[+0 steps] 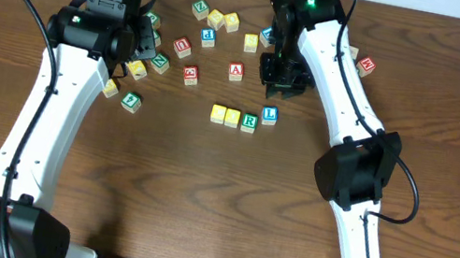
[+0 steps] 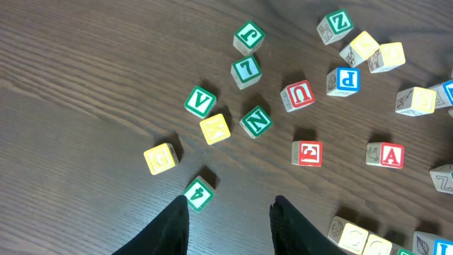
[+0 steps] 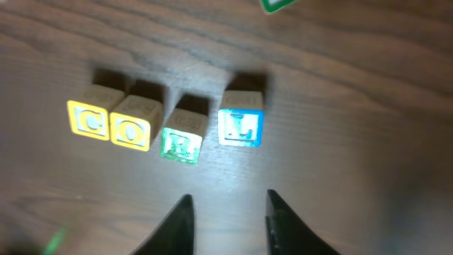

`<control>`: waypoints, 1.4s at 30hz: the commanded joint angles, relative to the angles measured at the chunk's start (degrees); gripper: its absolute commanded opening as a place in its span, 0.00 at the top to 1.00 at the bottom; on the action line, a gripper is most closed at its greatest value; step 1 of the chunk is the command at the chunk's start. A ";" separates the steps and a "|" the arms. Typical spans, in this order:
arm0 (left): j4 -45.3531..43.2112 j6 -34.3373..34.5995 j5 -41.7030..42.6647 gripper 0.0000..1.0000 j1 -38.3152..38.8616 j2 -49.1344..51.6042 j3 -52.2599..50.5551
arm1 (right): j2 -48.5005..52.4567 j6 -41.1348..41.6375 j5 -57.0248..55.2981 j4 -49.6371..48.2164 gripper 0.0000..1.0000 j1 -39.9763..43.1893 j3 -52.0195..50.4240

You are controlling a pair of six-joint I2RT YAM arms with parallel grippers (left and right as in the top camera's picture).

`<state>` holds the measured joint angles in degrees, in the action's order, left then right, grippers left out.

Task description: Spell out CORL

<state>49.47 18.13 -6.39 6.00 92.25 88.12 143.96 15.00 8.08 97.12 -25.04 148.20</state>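
Starting at the right gripper [image 3: 228, 203]: hovering some way above the table [image 3: 368, 163] with its two fingers a little way apart and holding nothing. Finding the four cubes in a row just ahead of those fingers: the L cube [image 3: 241, 127] straight in front, the R cube [image 3: 180, 144] next to it, then the O cube [image 3: 132, 131] and the C cube [image 3: 90, 120] farther out to that same side. Reading C, O, R, L along the row, so judging the word as spelled and the job as nearly over. Noticing one small thing maybe left: the L cube sitting a bit farther from the fingers than the R cube, with a thin gap between them, so perhaps needing a little push into line. Moving on to the left gripper [image 2: 230, 205]: also part way open and empty, hanging over the loose cubes [image 2: 255, 120], well apart from the word. Getting the letters big and close only from the right wrist view. Getting both arms, the whole row and the red A cube [image 1: 236, 70] beyond it all together only from overhead. Getting the spare letters up close only from the left wrist view.
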 commanded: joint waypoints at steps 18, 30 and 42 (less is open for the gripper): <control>0.00 -0.31 -0.74 0.63 -5.07 0.24 0.24 | -7.37 -5.07 -0.09 0.22 0.87 -5.49 0.57; 0.00 -0.31 -0.74 0.63 -5.07 0.24 0.24 | -7.34 -3.63 -0.46 -6.78 0.91 -9.86 -13.49; 0.00 -0.28 -0.72 0.63 -5.07 0.24 0.24 | -7.34 -2.80 -1.79 -12.15 0.95 -10.34 -23.12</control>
<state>49.30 18.13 -6.39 1.13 92.25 88.12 136.77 11.66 7.60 85.80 -34.96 126.58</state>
